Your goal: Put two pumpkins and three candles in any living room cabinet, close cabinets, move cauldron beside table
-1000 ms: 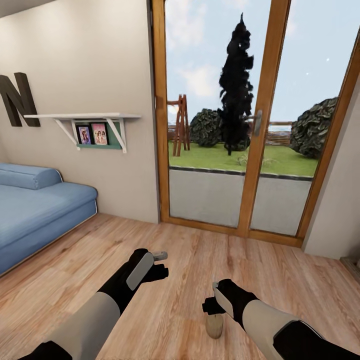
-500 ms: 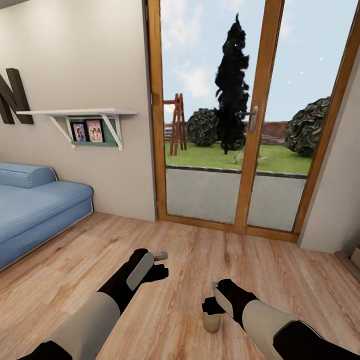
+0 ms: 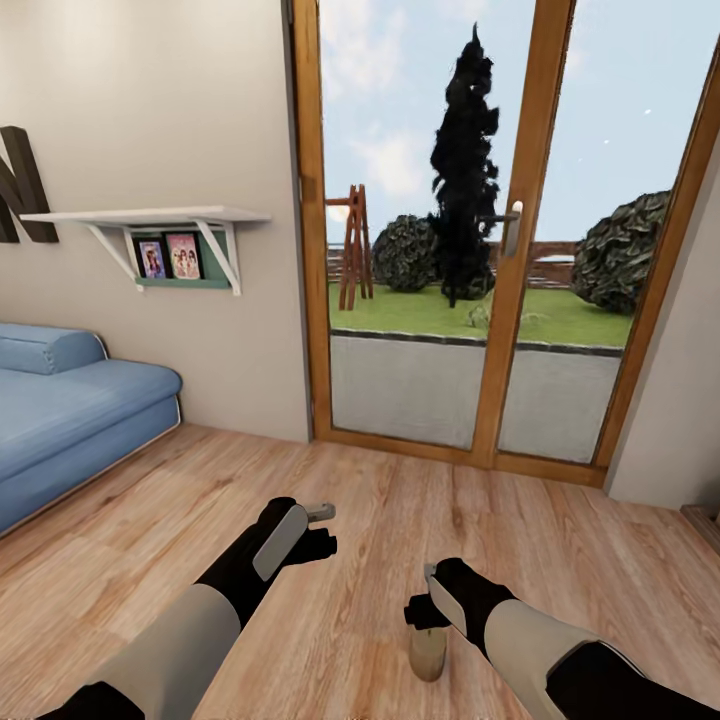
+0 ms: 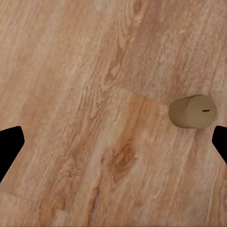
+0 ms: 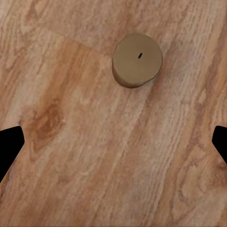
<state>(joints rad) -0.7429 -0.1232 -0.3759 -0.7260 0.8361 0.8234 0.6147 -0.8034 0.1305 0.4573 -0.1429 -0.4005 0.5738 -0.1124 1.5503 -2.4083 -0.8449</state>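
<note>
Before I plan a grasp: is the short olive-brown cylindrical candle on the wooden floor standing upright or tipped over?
Upright: the short olive-brown cylindrical candle shows its flat top and wick.

Bare wood floor (image 3: 380, 520) under both jaws, lone candle (image 5: 137, 60) standing just beyond right jaws, sofa (image 3: 70, 420) well left

Warm, grained wood floor (image 3: 380, 520) with a soft satin sheen. Matt, waxy, smooth olive-tan candle (image 5: 137, 60). Blue cloth sofa (image 3: 70, 420), lightly textured. Varnished wooden door frame (image 3: 520, 250) around clear glass; matt painted wall (image 3: 150, 110).
</note>
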